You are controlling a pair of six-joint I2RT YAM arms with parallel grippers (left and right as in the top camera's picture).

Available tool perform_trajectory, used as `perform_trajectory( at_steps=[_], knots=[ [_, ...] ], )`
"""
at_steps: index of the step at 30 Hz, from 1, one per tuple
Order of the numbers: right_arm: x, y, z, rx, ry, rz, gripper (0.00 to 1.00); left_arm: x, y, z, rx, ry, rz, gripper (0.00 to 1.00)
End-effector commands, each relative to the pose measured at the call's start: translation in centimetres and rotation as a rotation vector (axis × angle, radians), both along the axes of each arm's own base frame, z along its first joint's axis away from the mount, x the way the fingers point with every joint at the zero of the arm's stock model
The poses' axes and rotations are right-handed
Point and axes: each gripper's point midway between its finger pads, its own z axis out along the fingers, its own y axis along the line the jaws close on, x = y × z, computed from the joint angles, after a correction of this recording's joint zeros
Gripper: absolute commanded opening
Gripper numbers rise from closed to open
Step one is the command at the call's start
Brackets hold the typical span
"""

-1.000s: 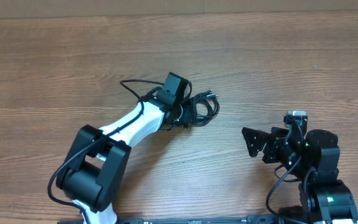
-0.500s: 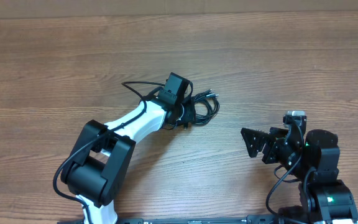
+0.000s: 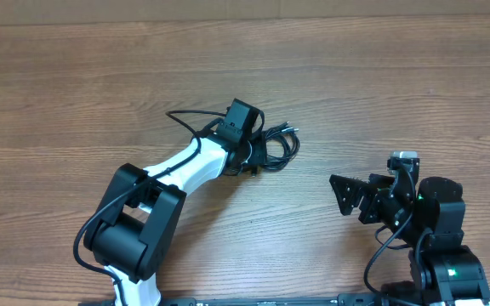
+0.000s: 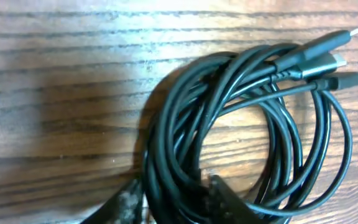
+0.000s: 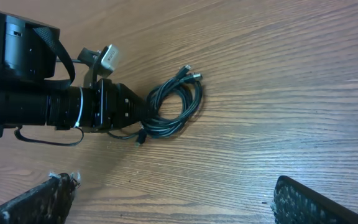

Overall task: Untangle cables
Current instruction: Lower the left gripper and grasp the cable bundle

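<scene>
left fingers (image 4: 224,198): one on each side of the coil, closing on the strands, not yet clamped on the bundle. Tips are blurred and cut off by the bottom edge of the left wrist view.
cables (image 4: 166,134): thin black cords wound into one loose coil, lying flat on the bench. The near side of the coil runs between the left fingers. The strands overlap too much to count.
plug ends (image 4: 321,62): three, bunched at the far side of the coil and pointing away from the fingers. Tips look silver or pale.
coil, hidden part: the lower arc runs out of frame in the left wrist view. From overhead the wrist housing covers the grip point.
stub below the coil (image 5: 140,138): short and black. Too small to tell a plug from a strand.
left arm (image 3: 185,166): white and black, stretched diagonally to the coil near mid-bench.
right fingers (image 5: 303,200): spread wide with nothing between them. Only the tips show, at the bottom corners of the right wrist view.
right arm (image 3: 436,221): folded back at the right near edge, well apart from the coil.
bench (image 3: 75,85): wood grain.
</scene>
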Motion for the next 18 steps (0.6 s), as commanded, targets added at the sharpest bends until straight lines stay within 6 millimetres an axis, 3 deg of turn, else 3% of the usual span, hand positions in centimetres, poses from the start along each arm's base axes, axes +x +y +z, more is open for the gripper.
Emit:
perform_trajectory(
  at_steps=[1, 7, 14, 18],
  knots=[
    [0.2, 0.3, 1.5, 0.009, -0.036, 0.009, 1.00, 0.8, 0.5, -0.5, 0.029, -0.013, 0.027, 0.24],
    [0.1, 0.4, 1.5, 0.015, -0.034, 0.018, 1.00, 1.3, 0.0, 0.2, 0.036, -0.053, -0.047, 0.04],
    [0.0, 0.4, 1.3, 0.009, -0.026, 0.018, 1.00, 2.1, -1.9, 3.2, 0.055, -0.127, -0.248, 0.04],
    [0.2, -0.1, 0.8, -0.012, -0.011, -0.006, 1.00, 1.5, -3.1, 4.4, 0.112, -0.170, -0.420, 0.04]
  ],
)
